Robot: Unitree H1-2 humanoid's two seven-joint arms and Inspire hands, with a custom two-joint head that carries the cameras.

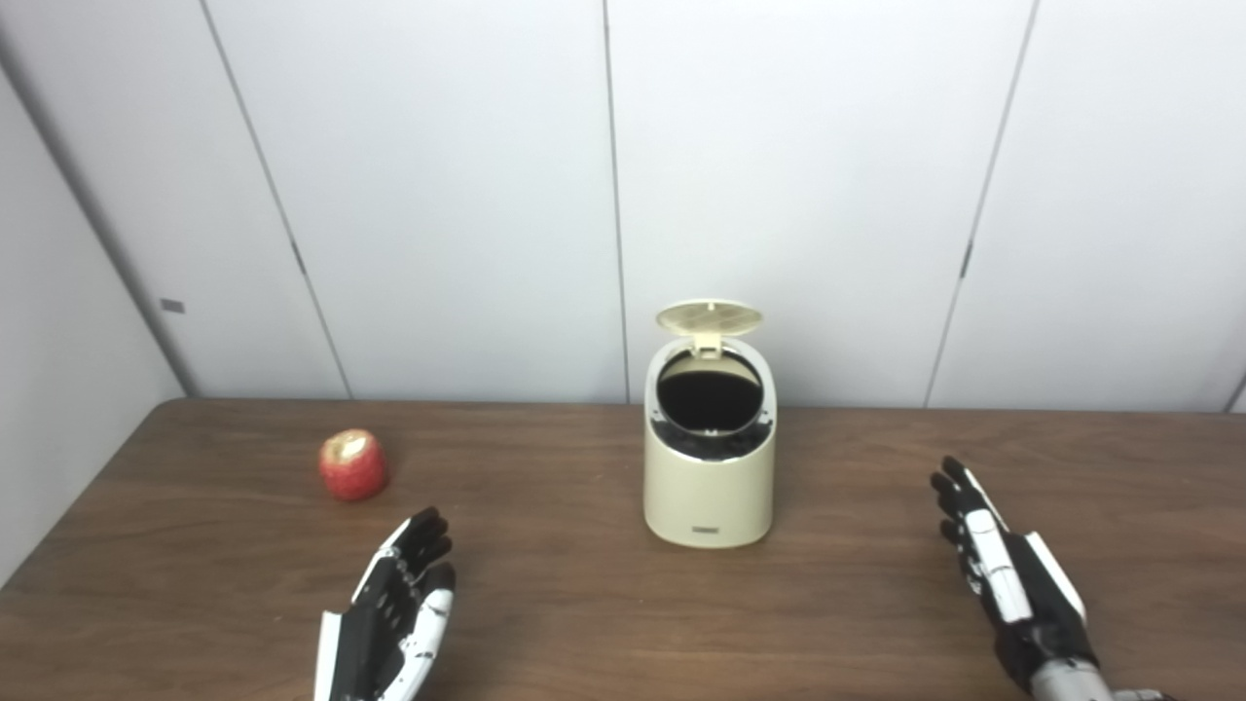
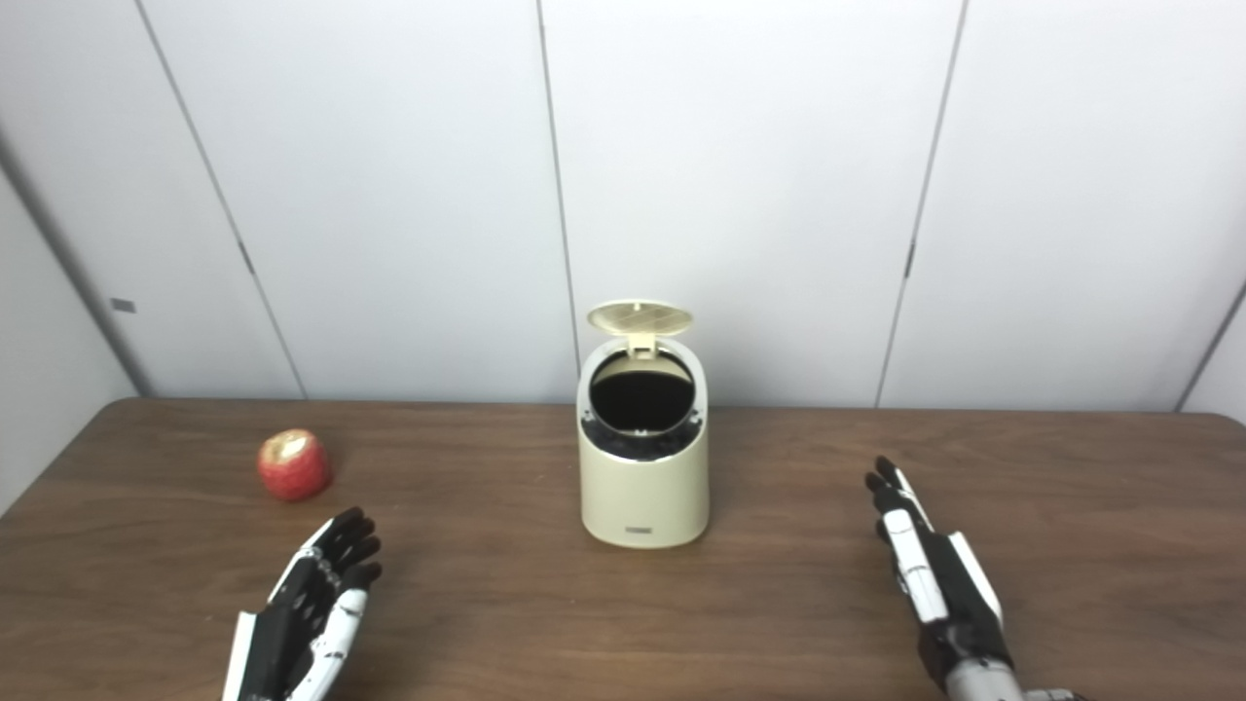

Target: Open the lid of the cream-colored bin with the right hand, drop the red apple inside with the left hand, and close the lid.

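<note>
A cream-colored bin (image 1: 710, 487) stands upright at the middle of the wooden table (image 1: 584, 604). Its round lid (image 1: 709, 316) is tipped up at the back, and the dark opening (image 1: 709, 397) shows. A red apple (image 1: 352, 465) rests on the table to the left of the bin. My left hand (image 1: 394, 608) lies open near the front edge, a short way in front of and right of the apple, holding nothing. Off to the bin's right, my right hand (image 1: 1007, 574) is open with straight fingers, well apart from the bin.
White wall panels (image 1: 623, 195) rise just behind the table's back edge. The table's left edge (image 1: 78, 506) runs diagonally near the apple.
</note>
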